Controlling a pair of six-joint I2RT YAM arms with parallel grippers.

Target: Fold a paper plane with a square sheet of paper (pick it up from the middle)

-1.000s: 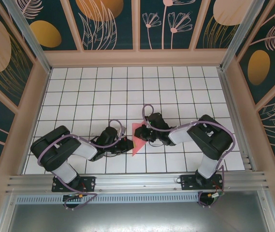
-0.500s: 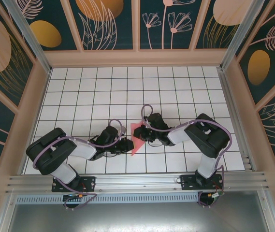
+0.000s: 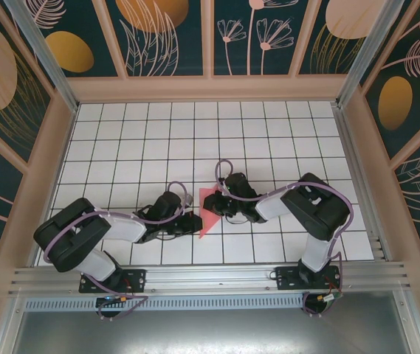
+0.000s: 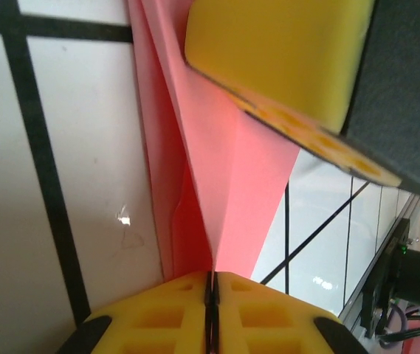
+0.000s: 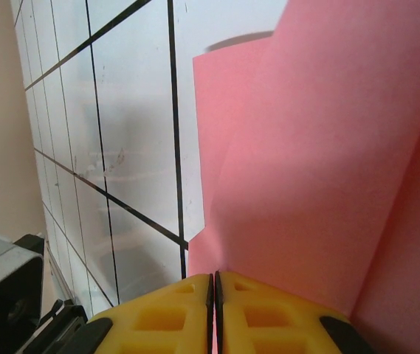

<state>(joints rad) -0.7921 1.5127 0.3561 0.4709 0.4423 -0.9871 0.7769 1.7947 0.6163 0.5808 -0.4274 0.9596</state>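
Left wrist view, left jaws: the left gripper has its yellow fingers pressed together. A raised crease of the sheet of paper runs straight into the seam, so I judge them to be pinching that fold.
Right jaws: the right gripper is closed too. The pink sheet reaches its tips, but I cannot tell whether any paper is caught between them.
Paper's place: on the white-tiled tabletop, between the two grippers, partly folded with layers overlapping.
Which side: it lies to the right of the left jaws and to the left of the right jaws. Both are at the paper, the left at its nearer part, the right at its farther, wider part.
Long axis: roughly from the far side toward the arm bases, along the grid lines.
Pointing: narrow tip toward the bases.
Coming move: probably a crease run along that axis, one arm holding while the other presses.
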